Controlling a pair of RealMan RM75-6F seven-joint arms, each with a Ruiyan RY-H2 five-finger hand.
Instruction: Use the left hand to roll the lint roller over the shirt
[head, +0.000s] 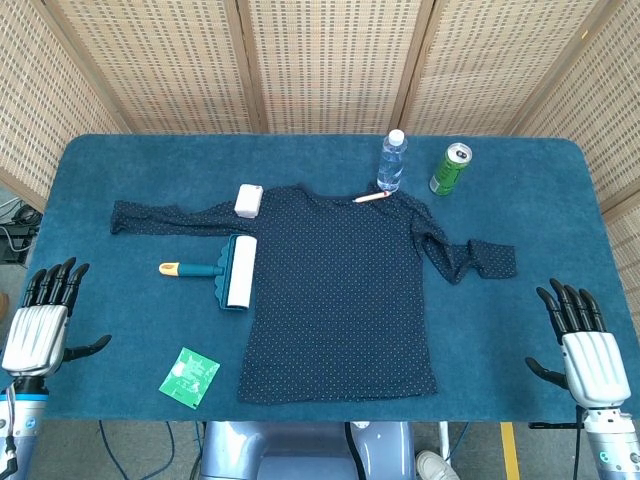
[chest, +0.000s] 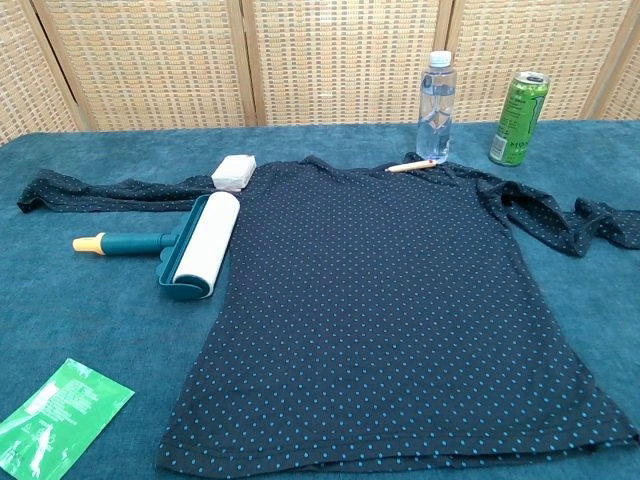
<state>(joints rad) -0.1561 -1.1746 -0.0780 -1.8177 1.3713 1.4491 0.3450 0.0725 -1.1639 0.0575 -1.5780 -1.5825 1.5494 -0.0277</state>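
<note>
Dark navy long-sleeved shirt with small blue dots (head: 340, 290) lies flat on the blue cloth-covered table (head: 120, 160), neck at the far side, hem at the near edge. Its left sleeve stretches out flat to the left; the right sleeve is bunched and folded toward the right.

Lint roller with white sticky drum, teal frame and yellow-tipped handle (chest: 190, 248) lies on the table just left of the shirt body, drum touching or slightly overlapping the shirt's left edge, can't tell which. Handle points left.

Left hand (head: 38, 325) sits at the near left corner of the table, fingers spread, thumb out, holding nothing, well apart from the roller. Right hand (head: 585, 345) is at the near right corner, fingers also spread and holding nothing. Neither hand shows in the chest view.

Other items:
- small white rectangular block (chest: 233, 170) on the shirt's left shoulder
- thin pink-and-tan pencil-like stick (chest: 411, 165) on the collar
- clear plastic water bottle with white cap (chest: 436, 108) upright just beyond the collar
- green drink can (chest: 519, 117) upright right of the bottle
- flat green foil packet (chest: 55, 415) near left, in front of the roller
</note>
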